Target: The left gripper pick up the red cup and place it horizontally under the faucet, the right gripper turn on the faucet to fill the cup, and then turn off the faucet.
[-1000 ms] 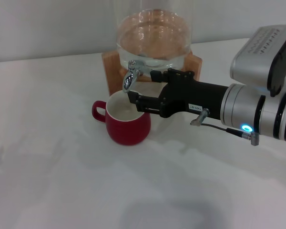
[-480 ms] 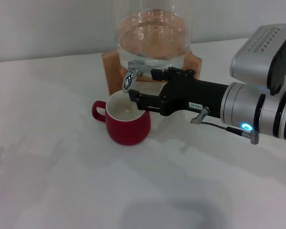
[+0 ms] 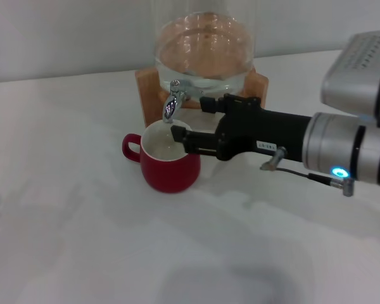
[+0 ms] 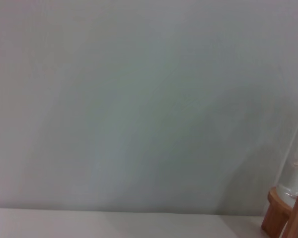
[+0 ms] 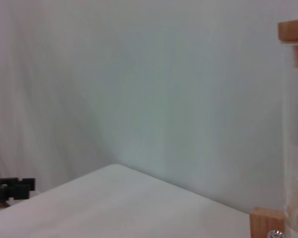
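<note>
While under faucet (image 3: 172,104): red cup (image 3: 170,166)

red cup (image 3: 170,166) under faucet (image 3: 171,104), table (image 3: 82,240) open

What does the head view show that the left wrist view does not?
Only the head view shows the red cup upright under the faucet, and the right claw reaching in beside the faucet over the cup's rim. The left wrist view shows a wide stretch of plain wall. Both show the wooden stand, the glass water dispenser and the white table.
</note>
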